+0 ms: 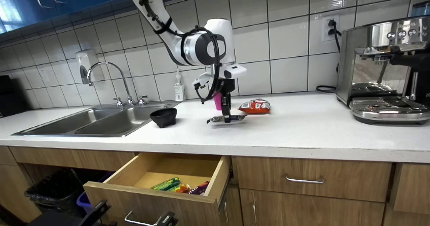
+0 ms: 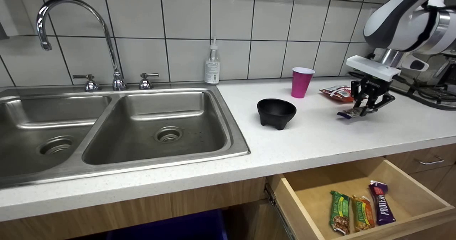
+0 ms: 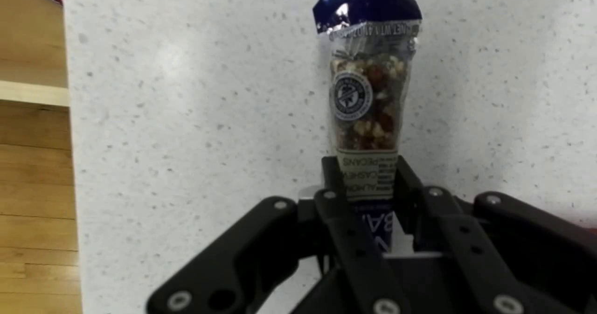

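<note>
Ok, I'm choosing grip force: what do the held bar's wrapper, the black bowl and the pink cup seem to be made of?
Wrapper: likely glossy plastic film, partly clear, with bright highlights and a serrated end.
Black bowl: matte, perhaps plastic or ceramic; its dullness leaves that open.
Pink cup: smooth, probably plastic, from its white rim; coated paper possible.

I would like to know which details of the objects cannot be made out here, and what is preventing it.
Nut bar: in the wrist view, the end effector covers part of its large lettering.
Coffee machine: its right side is cut off by the edge of an exterior view.
Bottle: its print is too small in both exterior views.
Red bag: its smaller print is blurred in both exterior views.
</note>
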Action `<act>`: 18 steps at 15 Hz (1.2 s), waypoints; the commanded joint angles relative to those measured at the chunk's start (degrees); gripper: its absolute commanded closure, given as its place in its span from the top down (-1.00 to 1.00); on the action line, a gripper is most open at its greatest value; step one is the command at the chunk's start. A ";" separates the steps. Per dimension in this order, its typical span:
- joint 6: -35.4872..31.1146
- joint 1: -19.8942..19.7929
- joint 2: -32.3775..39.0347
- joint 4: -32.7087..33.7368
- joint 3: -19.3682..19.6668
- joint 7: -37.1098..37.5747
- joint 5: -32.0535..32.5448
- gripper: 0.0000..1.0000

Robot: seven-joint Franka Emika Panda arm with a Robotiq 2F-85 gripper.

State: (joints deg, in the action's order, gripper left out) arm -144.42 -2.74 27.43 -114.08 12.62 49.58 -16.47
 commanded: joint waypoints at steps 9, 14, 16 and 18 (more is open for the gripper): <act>-9.50 2.92 -16.78 -24.56 -0.95 0.58 2.51 -0.85; -11.72 2.66 -20.88 -31.31 -2.12 0.52 2.70 -0.85; -12.31 2.59 -22.03 -33.49 -2.67 0.56 2.66 -0.85; -12.63 2.60 -22.66 -35.23 -3.20 0.78 2.79 -0.85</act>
State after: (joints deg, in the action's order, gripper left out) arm -155.67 0.44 8.30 -145.18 10.72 49.58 -14.95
